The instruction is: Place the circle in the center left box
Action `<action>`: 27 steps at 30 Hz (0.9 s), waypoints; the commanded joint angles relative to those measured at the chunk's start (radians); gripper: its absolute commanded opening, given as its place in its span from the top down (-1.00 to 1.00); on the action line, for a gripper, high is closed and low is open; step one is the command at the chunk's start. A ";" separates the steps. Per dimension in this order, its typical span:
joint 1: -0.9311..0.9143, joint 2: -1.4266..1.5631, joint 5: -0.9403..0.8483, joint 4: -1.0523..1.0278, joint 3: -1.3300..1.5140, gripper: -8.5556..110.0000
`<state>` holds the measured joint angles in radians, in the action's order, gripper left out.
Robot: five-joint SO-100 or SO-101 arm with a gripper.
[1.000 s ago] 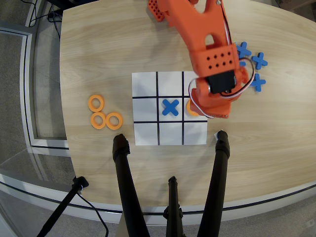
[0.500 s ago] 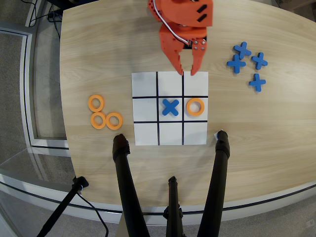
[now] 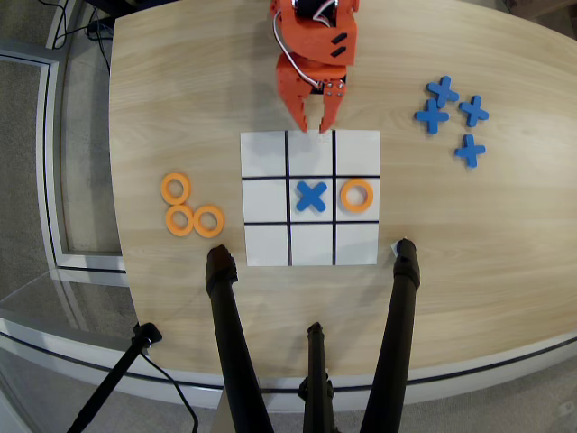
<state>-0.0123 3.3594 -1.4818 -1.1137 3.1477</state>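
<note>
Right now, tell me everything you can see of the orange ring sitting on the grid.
The circle is a flat orange ring with a round hole, plastic by its look, showing white paper through the hole. It lies flat in the center left box, the middle-row end cell at picture-right in the overhead view, inside the black lines. Only the paper touches it. The blue cross lies apart in the next cell, and the gripper is off it, at the grid's top edge.

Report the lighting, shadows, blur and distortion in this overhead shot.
Overhead view: even, soft light; the orange gripper casts only a faint shadow on the white paper grid; the flat orange plastic ring and blue plastic cross are sharp; the wooden table edges bow, suggesting wide-lens distortion.
</note>
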 commanded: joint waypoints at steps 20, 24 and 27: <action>0.081 -0.002 -0.089 -0.149 0.055 0.86; 0.074 -0.002 -0.081 -0.152 0.055 0.86; 0.072 -0.002 -0.080 -0.153 0.055 0.85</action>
<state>0.0598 3.3610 -1.5662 -1.2594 3.1477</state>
